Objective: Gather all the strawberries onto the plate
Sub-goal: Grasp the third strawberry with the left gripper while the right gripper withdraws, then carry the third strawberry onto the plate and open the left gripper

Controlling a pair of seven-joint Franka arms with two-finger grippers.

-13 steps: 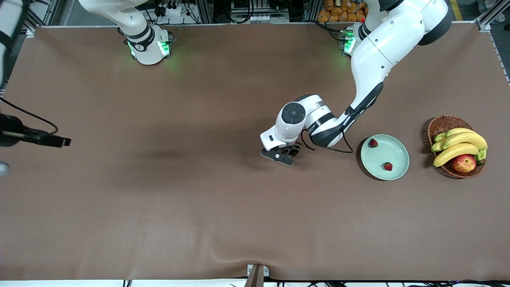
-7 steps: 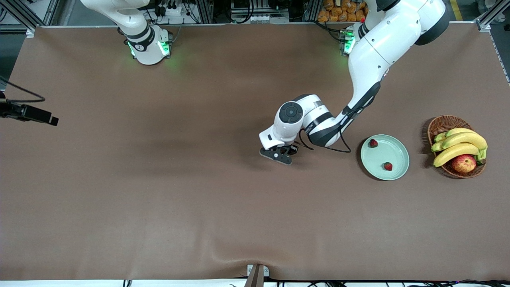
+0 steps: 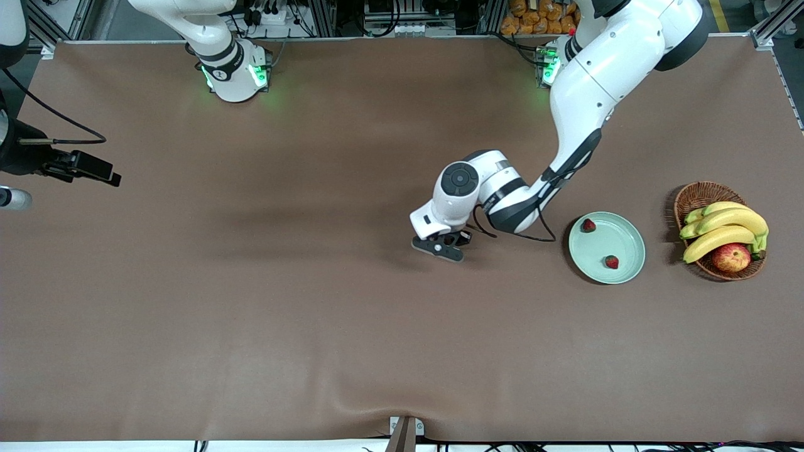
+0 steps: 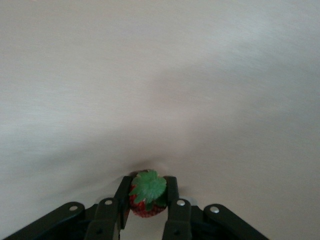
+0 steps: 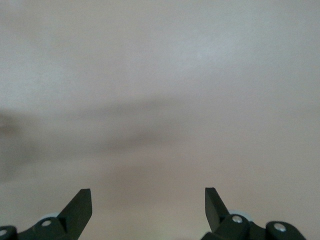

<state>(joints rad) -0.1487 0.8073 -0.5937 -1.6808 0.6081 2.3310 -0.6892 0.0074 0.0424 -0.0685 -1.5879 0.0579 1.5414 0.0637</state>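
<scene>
Brown-covered table point(image 3: 251, 326), aluminium framing point(image 3: 769, 28) at its edge

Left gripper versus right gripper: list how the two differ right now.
1. The left gripper is shut on a strawberry; the right gripper stands open and empty.
2. The left gripper is down at the table mid-table, toward the right arm's end from the plate; the right gripper is at the right arm's end of the table, where that arm waits.

Both are black two-finger grippers.
</scene>
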